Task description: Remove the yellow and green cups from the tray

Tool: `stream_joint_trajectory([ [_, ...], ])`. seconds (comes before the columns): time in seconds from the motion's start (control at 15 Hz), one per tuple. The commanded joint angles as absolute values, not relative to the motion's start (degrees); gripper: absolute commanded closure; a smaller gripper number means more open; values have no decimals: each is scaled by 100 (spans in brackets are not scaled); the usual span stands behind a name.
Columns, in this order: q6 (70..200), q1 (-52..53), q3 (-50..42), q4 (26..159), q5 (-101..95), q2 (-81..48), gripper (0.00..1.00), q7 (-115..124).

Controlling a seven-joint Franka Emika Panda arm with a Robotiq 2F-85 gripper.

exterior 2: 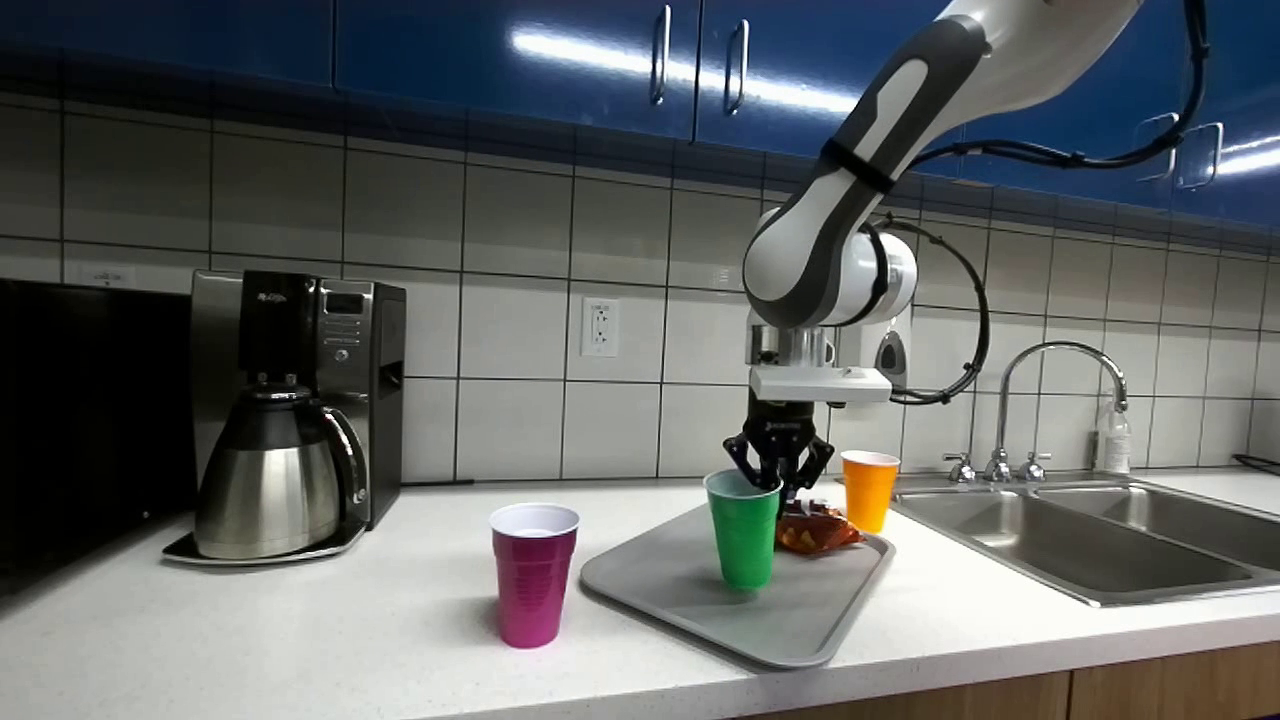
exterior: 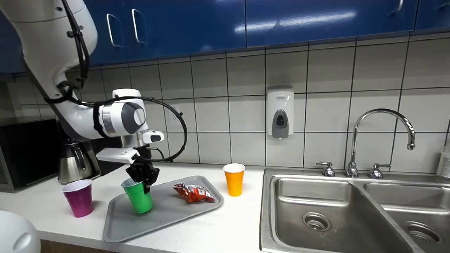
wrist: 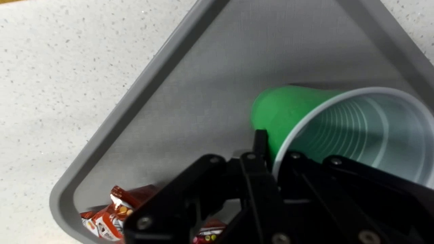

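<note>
Jaws pinching green cup (wrist: 342,130) partly hide packet (wrist: 112,218) in wrist view.

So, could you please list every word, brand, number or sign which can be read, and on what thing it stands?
Nothing reads clearly enough to quote.
Coffee maker: brand mark and panel print, too small.
Gripper: pale lettering, too small.
Red packet: printing, too blurred and partly hidden.
Bottle: label, too small.
Soap dispenser: faint marking, too small.

Kitchen | double sink (exterior: 386,214) | faucet (exterior: 353,147) | coffee maker (exterior 2: 345,345) | tiled wall (exterior: 211,114) | blue cabinets (exterior: 190,28)
</note>
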State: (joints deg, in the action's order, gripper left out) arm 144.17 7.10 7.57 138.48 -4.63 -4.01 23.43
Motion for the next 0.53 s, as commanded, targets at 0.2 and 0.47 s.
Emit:
stream_joint_trajectory([
  [0.2,14384,682,604,14075,-452,139,99,2520],
  [0.47,14394,592,494,14243,-421,384,99,2484],
])
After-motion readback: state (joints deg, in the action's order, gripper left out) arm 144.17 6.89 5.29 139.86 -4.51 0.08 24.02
